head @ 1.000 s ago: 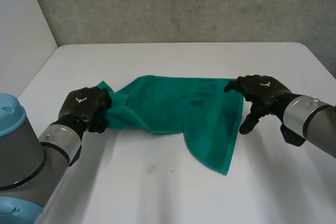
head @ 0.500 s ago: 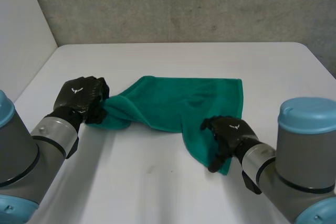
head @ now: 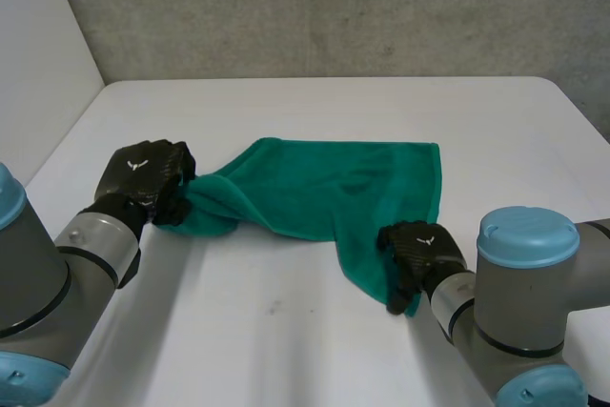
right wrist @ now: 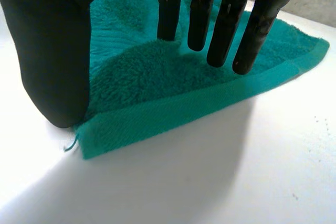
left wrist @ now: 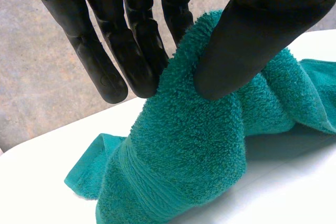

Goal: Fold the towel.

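Two hands are at the green towel (head: pixel 324 188) on the table (head: pixel 286 350): the left hand (head: pixel 143 178) pinches its bunched left end between thumb and fingers; the right hand (head: pixel 415 250) hangs over the near corner, fingers straight, thumb apart

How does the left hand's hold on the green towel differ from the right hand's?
The left hand pinches a bunched fold of the towel between thumb and fingers; the right hand holds straight fingers over the cloth, gripping nothing. The left hand is at the towel's crumpled left end; the right hand is at its flat near corner. Both are black and at the towel's edge.
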